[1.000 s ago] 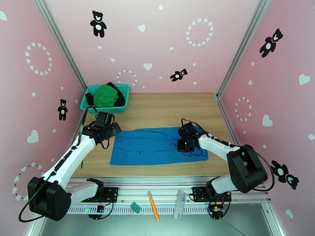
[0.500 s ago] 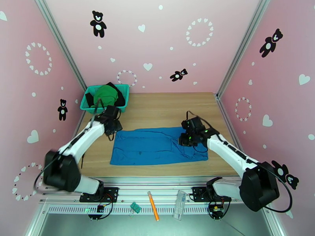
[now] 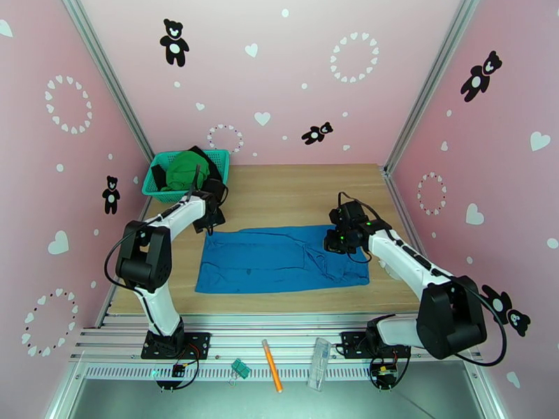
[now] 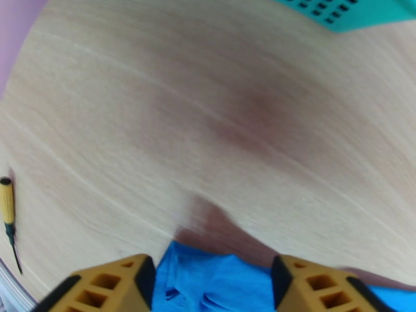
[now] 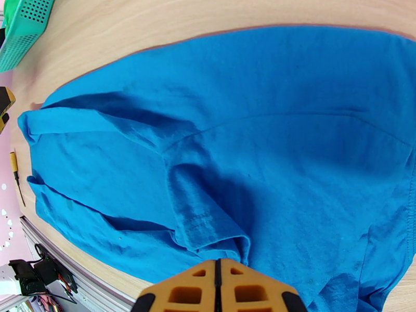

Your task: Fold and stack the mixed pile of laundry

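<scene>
The medium-blue shirt (image 3: 279,260) lies spread flat on the wooden table, part of the mixed laundry pile. Its sleeve makes a raised fold (image 5: 208,219). My left gripper (image 3: 213,219) hovers at the shirt's far-left corner, jaws open, with that blue corner (image 4: 213,282) lying between the yellow fingers (image 4: 114,284). My right gripper (image 3: 336,240) is over the shirt's far-right part, fingers shut together (image 5: 217,271) with nothing visibly pinched. The bright green garment (image 3: 185,169) and the black garment (image 3: 211,169) are heaped in the teal basket.
The teal mesh basket (image 3: 158,190) stands in the far-left corner, close behind my left gripper. A small yellow-handled screwdriver (image 4: 6,204) lies by the table's left edge. An orange pen (image 3: 271,364) and a clear plastic piece (image 3: 319,361) rest on the front rail.
My left arm swung away from me to the shirt's far-left corner beside the basket. The right gripper drew back toward the shirt's far-right edge, staying shut.
</scene>
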Available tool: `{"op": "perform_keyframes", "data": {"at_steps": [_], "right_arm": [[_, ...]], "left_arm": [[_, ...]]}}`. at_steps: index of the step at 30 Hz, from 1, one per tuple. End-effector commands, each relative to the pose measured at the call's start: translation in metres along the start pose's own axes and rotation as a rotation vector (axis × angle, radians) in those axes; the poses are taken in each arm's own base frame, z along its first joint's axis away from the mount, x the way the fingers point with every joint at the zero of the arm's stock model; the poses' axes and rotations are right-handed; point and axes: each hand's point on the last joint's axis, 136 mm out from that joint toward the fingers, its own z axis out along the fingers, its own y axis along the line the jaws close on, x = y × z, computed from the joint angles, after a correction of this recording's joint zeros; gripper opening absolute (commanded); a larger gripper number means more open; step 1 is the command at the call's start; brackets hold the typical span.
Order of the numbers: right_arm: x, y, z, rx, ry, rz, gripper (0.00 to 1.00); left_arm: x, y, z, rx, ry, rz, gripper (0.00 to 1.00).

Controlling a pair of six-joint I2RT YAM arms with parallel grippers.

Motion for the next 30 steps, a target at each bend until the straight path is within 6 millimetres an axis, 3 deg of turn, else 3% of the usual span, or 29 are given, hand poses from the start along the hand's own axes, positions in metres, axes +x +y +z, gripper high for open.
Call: {"op": "perform_keyframes", "data": {"at_steps": [1, 6, 11, 16, 21, 25, 30], "right_arm": [[0.005, -0.004, 0.006, 0.008, 0.019, -0.003, 0.09], [0.006, -0.005, 0.004, 0.016, 0.015, -0.005, 0.09], [0.006, -0.006, 0.003, 0.020, 0.013, -0.003, 0.09], [0.007, -0.004, 0.003, 0.012, 0.014, -0.002, 0.09], [0.009, -0.004, 0.003, 0.003, 0.009, 0.008, 0.09], [0.014, -0.004, 0.001, -0.009, 0.003, 0.021, 0.09], [0.022, -0.006, -0.004, -0.002, -0.007, 0.025, 0.10]], "left_arm": [[0.010, 0.008, 0.016, -0.035, 0.035, -0.003, 0.67], [0.016, 0.001, 0.025, 0.003, 0.047, 0.001, 0.61], [0.014, 0.000, 0.020, 0.021, 0.023, 0.002, 0.22], [0.016, 0.012, 0.006, 0.015, -0.007, -0.004, 0.06], [0.041, 0.031, -0.006, -0.009, -0.008, 0.007, 0.06], [0.074, 0.051, -0.008, -0.022, 0.013, 0.005, 0.08], [0.105, 0.065, -0.019, 0.005, 0.006, -0.001, 0.27]]}}
